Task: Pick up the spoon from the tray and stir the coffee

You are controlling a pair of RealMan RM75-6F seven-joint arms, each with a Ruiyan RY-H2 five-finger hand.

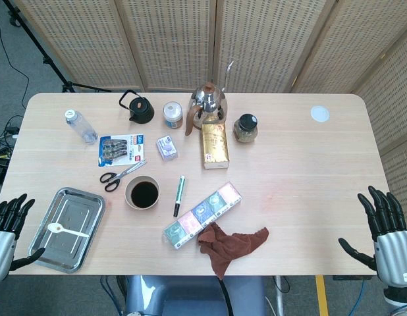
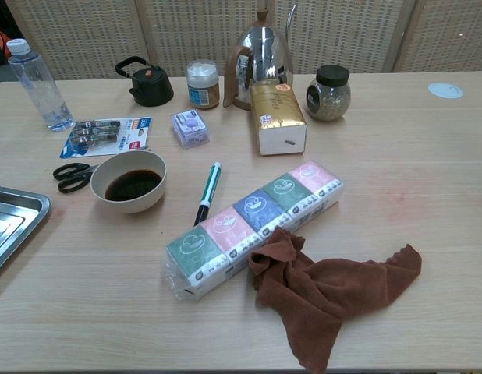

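A white spoon [image 1: 66, 231] lies in the steel tray [image 1: 53, 256] at the table's front left; the chest view shows only the tray's corner [image 2: 15, 216], not the spoon. Right of the tray stands a cream bowl of dark coffee [image 1: 143, 193] [image 2: 132, 181]. My left hand [image 1: 7, 227] hovers off the table's left edge beside the tray, fingers spread and holding nothing. At the front right edge my right hand [image 1: 384, 227] is likewise spread and empty. Neither hand shows in the chest view.
Black scissors [image 1: 118, 176] lie to the back left of the bowl, a green pen [image 1: 178, 195] to its right. A tissue multipack [image 1: 203, 214] and a brown cloth [image 1: 231, 245] sit front centre. Water bottle [image 1: 80, 126], battery pack [image 1: 118, 148], black teapot [image 1: 139, 108], jars, kettle [image 1: 209, 100] and gold box [image 1: 215, 145] line the back.
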